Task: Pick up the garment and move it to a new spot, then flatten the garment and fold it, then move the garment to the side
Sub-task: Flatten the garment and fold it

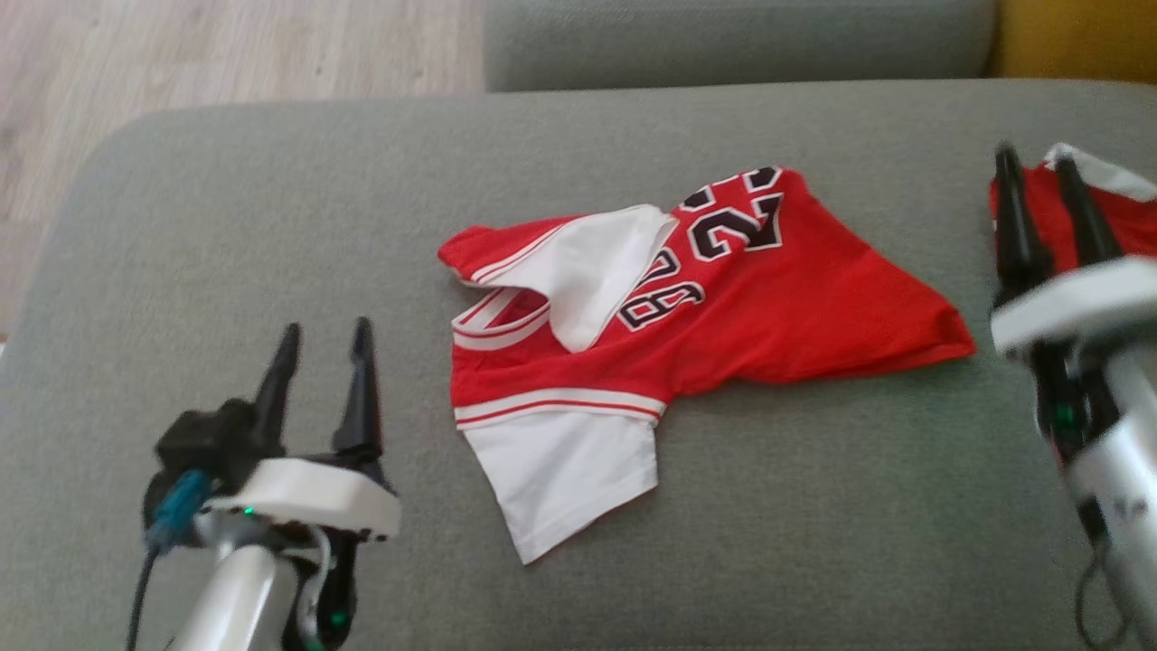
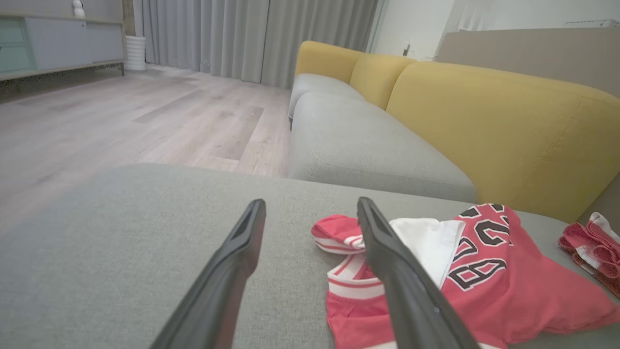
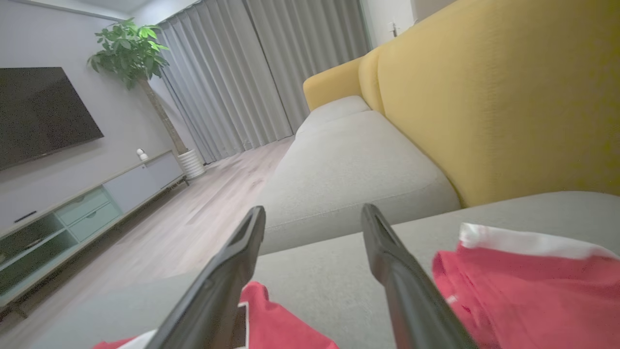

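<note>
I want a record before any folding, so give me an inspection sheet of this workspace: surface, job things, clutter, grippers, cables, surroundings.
Surface: grey sofa cushion, smooth.
Job's things: red jersey with white sleeves, rumpled mid-cushion, one sleeve flopped over the chest.
Clutter: second red garment bunched at the cushion's right end.
Grippers: left gripper open, holding nothing, left of the jersey; right gripper open, holding nothing, by the second garment.
Cables: dark cable at the left forearm; thin loop at the right forearm.
Surroundings: wood floor, yellow backrest, curtains, television, potted plant.

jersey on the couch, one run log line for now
jersey: crumpled on grey cushion, not folded | left gripper: open, empty | right gripper: open, empty, beside second red garment
</note>
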